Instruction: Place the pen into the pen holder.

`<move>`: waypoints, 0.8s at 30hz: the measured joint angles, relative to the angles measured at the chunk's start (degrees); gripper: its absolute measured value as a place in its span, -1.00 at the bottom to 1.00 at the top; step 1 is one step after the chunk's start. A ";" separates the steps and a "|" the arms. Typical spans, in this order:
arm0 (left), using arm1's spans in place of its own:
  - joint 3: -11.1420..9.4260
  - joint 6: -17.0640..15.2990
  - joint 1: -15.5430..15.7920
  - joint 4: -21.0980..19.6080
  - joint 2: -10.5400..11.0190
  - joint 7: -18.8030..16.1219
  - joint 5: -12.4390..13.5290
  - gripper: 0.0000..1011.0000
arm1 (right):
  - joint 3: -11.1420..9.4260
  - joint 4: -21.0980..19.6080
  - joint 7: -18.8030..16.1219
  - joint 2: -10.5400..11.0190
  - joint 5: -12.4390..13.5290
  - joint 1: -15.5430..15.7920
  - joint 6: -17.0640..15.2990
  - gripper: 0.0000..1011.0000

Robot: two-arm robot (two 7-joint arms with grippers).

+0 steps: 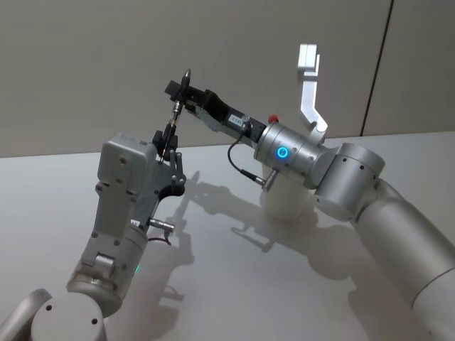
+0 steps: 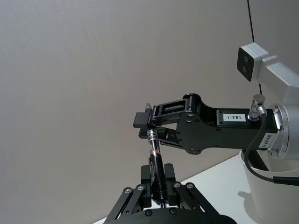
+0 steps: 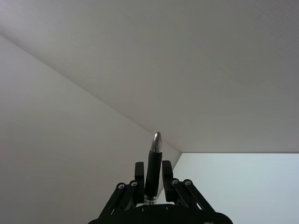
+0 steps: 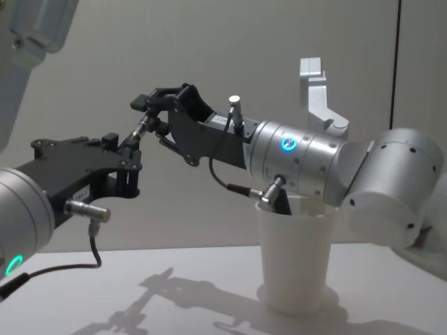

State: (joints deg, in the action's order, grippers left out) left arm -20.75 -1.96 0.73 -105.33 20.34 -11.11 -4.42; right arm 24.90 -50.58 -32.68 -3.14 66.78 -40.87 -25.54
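A slim black pen (image 1: 173, 117) with a silver tip is held in the air, slanted, between both grippers. My left gripper (image 1: 165, 142) is shut on its lower part, seen close in the left wrist view (image 2: 158, 184). My right gripper (image 1: 183, 91) reaches in from the right and is shut on the upper part (image 3: 153, 179), with the silver tip sticking out past its fingers. The pen holder (image 4: 293, 258), a plain white paper cup, stands upright on the table under the right forearm, partly hidden by it in the head view (image 1: 288, 202).
The white table (image 1: 234, 284) stretches around the cup, with the arms' shadows on it. A plain grey wall (image 1: 85, 64) rises behind. A white camera bracket (image 1: 310, 85) sticks up from the right wrist.
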 joint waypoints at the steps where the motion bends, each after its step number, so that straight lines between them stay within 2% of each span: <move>1: 0.00 0.00 0.00 0.00 0.00 0.00 0.00 -0.67 | 0.00 0.01 -0.01 -0.01 0.00 -0.01 0.01 -0.49; 4: 0.00 -0.01 0.00 0.00 0.00 0.02 0.00 -0.67 | 0.01 0.02 -0.04 -0.03 0.01 -0.02 0.01 -0.70; 24: 0.00 0.00 0.00 0.00 0.00 0.00 0.00 -0.67 | 0.00 0.11 -0.06 -0.02 0.01 -0.08 0.01 -0.72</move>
State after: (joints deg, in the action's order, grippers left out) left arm -20.75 -1.96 0.73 -105.33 20.35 -11.11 -4.42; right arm 24.89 -50.47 -32.74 -3.16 66.80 -40.94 -25.52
